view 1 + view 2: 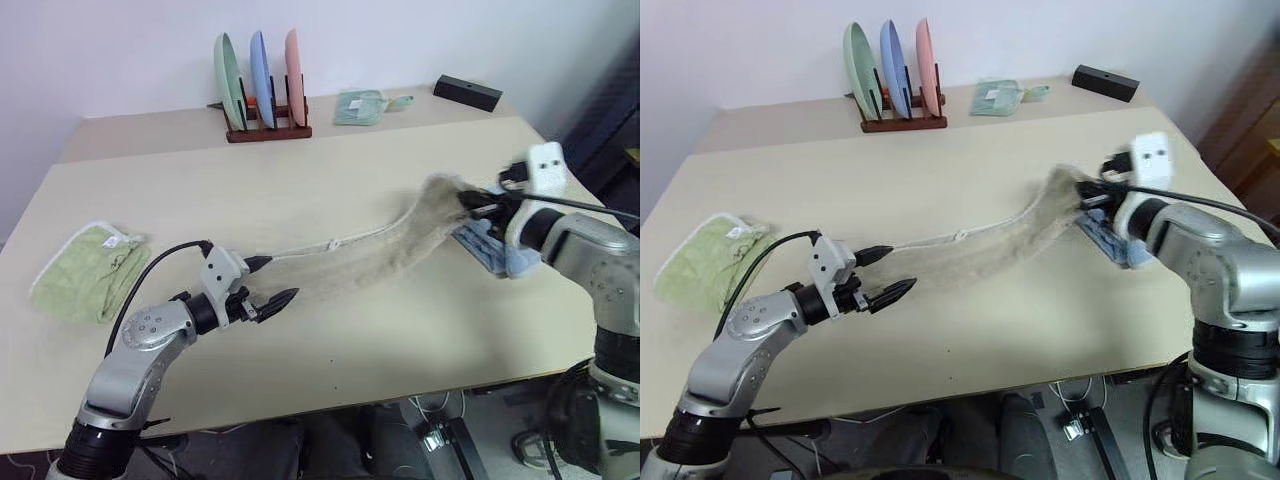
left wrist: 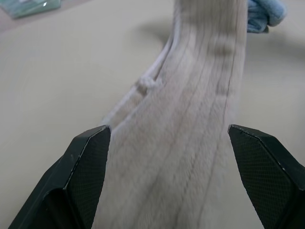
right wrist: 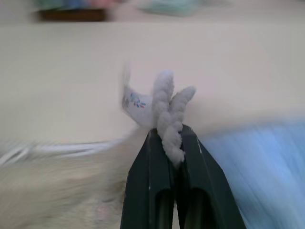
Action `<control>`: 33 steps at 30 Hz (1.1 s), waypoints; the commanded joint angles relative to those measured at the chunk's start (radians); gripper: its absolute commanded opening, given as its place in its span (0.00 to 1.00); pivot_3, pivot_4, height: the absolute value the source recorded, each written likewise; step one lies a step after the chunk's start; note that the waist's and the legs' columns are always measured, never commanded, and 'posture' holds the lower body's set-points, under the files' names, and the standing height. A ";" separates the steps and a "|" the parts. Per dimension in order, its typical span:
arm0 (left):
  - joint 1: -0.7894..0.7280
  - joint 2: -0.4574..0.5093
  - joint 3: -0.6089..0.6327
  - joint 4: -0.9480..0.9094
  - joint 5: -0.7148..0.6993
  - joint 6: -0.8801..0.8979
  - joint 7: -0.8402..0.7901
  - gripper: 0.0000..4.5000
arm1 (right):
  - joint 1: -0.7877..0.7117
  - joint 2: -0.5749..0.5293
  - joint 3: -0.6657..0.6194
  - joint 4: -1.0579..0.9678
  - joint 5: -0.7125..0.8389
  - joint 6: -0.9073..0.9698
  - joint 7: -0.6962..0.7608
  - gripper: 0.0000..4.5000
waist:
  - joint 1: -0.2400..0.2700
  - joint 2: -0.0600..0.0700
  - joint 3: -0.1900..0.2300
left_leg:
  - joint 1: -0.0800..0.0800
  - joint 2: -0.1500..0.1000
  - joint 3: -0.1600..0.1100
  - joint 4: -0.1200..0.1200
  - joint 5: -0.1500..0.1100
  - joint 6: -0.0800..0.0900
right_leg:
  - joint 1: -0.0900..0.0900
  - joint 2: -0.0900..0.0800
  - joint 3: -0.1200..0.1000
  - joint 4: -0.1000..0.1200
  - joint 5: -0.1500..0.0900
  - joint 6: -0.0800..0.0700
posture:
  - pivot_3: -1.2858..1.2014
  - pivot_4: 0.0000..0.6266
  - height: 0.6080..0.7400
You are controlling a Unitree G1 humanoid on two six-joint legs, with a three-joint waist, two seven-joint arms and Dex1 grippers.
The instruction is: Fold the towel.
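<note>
Left end effector [image 1: 272, 282] gapes wide around the towel [image 1: 385, 250]; right end effector [image 3: 167, 143] pinches its edge.

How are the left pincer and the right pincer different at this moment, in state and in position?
The left pincer is open, its fingers either side of the towel without gripping it; the right pincer is shut on the towel's edge. The left pincer sits low over the table; the right pincer holds its end of the towel raised. Both point towards the towel.
</note>
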 commanded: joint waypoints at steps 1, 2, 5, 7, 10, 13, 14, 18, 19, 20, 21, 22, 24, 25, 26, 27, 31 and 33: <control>-0.015 -0.002 0.010 -0.005 0.006 -0.019 -0.001 0.90 | -0.003 -0.027 0.166 -0.083 -0.095 -0.125 0.105 0.00 | 0.004 0.000 0.000 | -0.001 0.000 0.000 0.000 0.000 0.000 | 0.000 0.000 0.000 0.000 0.000 0.000 | 0.52 0.24 1.00; -0.014 -0.003 0.012 -0.007 0.005 -0.018 0.001 0.90 | -0.011 -0.017 0.241 -0.086 -0.139 -0.158 0.125 0.00 | 0.007 0.000 0.000 | -0.001 0.000 0.000 0.001 0.000 0.001 | -0.001 0.000 0.000 0.000 0.000 0.000 | 0.52 0.24 1.00; -0.008 -0.004 0.013 -0.015 0.007 -0.014 0.010 0.90 | -0.030 0.017 0.375 -0.069 -0.233 -0.222 0.157 0.00 | 0.013 -0.002 0.001 | -0.002 -0.001 0.000 0.002 -0.001 0.001 | 0.000 -0.001 -0.001 -0.001 0.000 0.000 | 0.52 0.24 1.00; 0.000 -0.004 0.013 -0.024 0.008 -0.013 0.014 0.90 | -0.037 0.037 0.426 -0.050 -0.280 -0.254 0.172 0.00 | 0.011 -0.002 0.001 | -0.001 -0.001 0.000 0.002 -0.001 0.001 | 0.000 -0.001 -0.001 -0.002 0.000 0.000 | 0.52 0.24 1.00; 0.014 0.001 0.023 -0.043 0.004 -0.003 0.028 0.90 | -0.037 0.067 0.463 -0.026 -0.322 -0.271 0.183 0.00 | 0.010 -0.002 0.001 | -0.001 -0.001 0.000 0.002 -0.001 0.001 | 0.000 -0.001 -0.001 -0.001 0.000 0.000 | 0.52 0.24 1.00; 0.025 0.006 0.031 -0.053 0.001 0.000 0.034 0.90 | -0.028 0.068 0.476 -0.011 -0.364 -0.291 0.201 0.00 | 0.012 -0.002 0.001 | -0.001 -0.001 0.000 0.002 -0.001 0.001 | 0.000 -0.001 -0.001 -0.001 0.000 0.000 | 0.52 0.24 1.00; 0.029 0.007 0.033 -0.057 0.000 0.001 0.036 0.90 | -0.024 0.066 0.481 -0.006 -0.380 -0.298 0.205 0.00 | 0.011 -0.002 0.001 | -0.001 -0.001 0.000 0.002 -0.001 0.001 | 0.000 -0.001 -0.001 -0.002 0.000 0.000 | 0.52 0.24 1.00; 0.049 0.007 0.030 -0.075 -0.002 0.003 0.045 0.90 | 0.001 0.071 0.453 -0.013 -0.361 -0.307 0.256 0.14 | 0.010 -0.002 0.001 | -0.001 -0.001 0.000 0.002 -0.001 0.001 | 0.000 0.000 -0.001 -0.001 0.000 0.000 | 0.52 0.24 1.00; 0.053 0.007 0.029 -0.079 -0.002 0.005 0.047 0.90 | 0.006 0.074 0.443 -0.017 -0.350 -0.304 0.269 0.21 | 0.011 -0.002 0.001 | -0.001 -0.001 0.000 0.002 -0.001 0.001 | 0.000 0.000 -0.001 -0.001 0.000 0.000 | 0.52 0.24 1.00; 0.056 0.005 0.030 -0.082 -0.004 0.007 0.049 0.90 | 0.017 0.073 0.425 -0.035 -0.331 -0.314 0.286 0.29 | 0.012 -0.002 0.001 | -0.001 -0.001 0.000 0.002 -0.001 0.001 | 0.000 0.000 -0.001 -0.002 0.000 0.000 | 0.52 0.24 1.00; 0.057 0.005 0.030 -0.083 -0.006 0.009 0.051 0.90 | 0.024 0.073 0.414 -0.047 -0.323 -0.322 0.296 0.42 | 0.013 -0.002 0.001 | -0.001 -0.001 0.000 0.002 -0.001 0.001 | 0.000 0.000 -0.001 -0.002 0.000 0.000 | 0.52 0.24 1.00; 0.058 0.004 0.032 -0.083 -0.008 0.013 0.053 0.90 | 0.036 0.070 0.387 -0.064 -0.308 -0.342 0.305 0.53 | 0.013 -0.002 0.001 | -0.001 -0.001 0.000 0.002 -0.001 0.001 | 0.000 0.000 -0.001 -0.002 0.000 0.000 | 0.52 0.24 1.00; 0.066 0.000 0.045 -0.089 -0.027 0.043 0.066 0.90 | 0.061 0.051 0.332 -0.092 -0.280 -0.369 0.333 0.73 | 0.012 -0.002 0.001 | -0.001 -0.001 0.000 0.002 -0.001 0.001 | 0.000 0.000 0.000 -0.002 0.000 0.000 | 0.52 0.24 1.00; 0.080 -0.002 0.061 -0.096 -0.045 0.061 0.073 0.90 | 0.080 0.025 0.295 -0.102 -0.266 -0.383 0.356 0.73 | 0.011 -0.002 0.001 | -0.001 -0.001 0.000 0.002 -0.001 0.001 | 0.000 0.000 0.000 -0.002 0.000 0.000 | 0.52 0.24 1.00; 0.090 -0.003 0.073 -0.101 -0.059 0.073 0.077 0.90 | 0.093 0.009 0.271 -0.107 -0.258 -0.391 0.372 0.73 | 0.011 -0.002 0.001 | -0.001 -0.001 0.000 0.002 -0.001 0.001 | 0.000 0.000 -0.001 -0.002 0.000 0.000 | 0.52 0.24 1.00; 0.106 -0.001 0.084 -0.107 -0.066 0.083 0.082 0.90 | 0.109 -0.008 0.246 -0.105 -0.254 -0.405 0.385 0.73 | 0.012 -0.002 0.001 | -0.001 -0.001 0.000 0.002 -0.001 0.002 | 0.000 0.000 -0.001 -0.002 0.000 0.000 | 0.52 0.24 1.00; 0.142 -0.001 0.108 -0.126 -0.080 0.104 0.092 0.90 | 0.109 -0.002 0.188 -0.040 -0.259 -0.434 0.371 0.73 | 0.011 -0.002 0.001 | 0.000 -0.001 0.000 0.002 -0.001 0.002 | 0.001 0.000 -0.001 -0.002 0.000 0.000 | 0.52 0.24 1.00; 0.147 -0.002 0.111 -0.132 -0.081 0.109 0.097 0.90 | 0.087 0.040 0.168 0.002 -0.241 -0.425 0.352 0.73 | 0.011 -0.002 0.001 | 0.000 0.000 0.000 0.002 -0.001 0.002 | 0.001 0.000 0.000 -0.002 0.000 0.000 | 0.52 0.24 1.00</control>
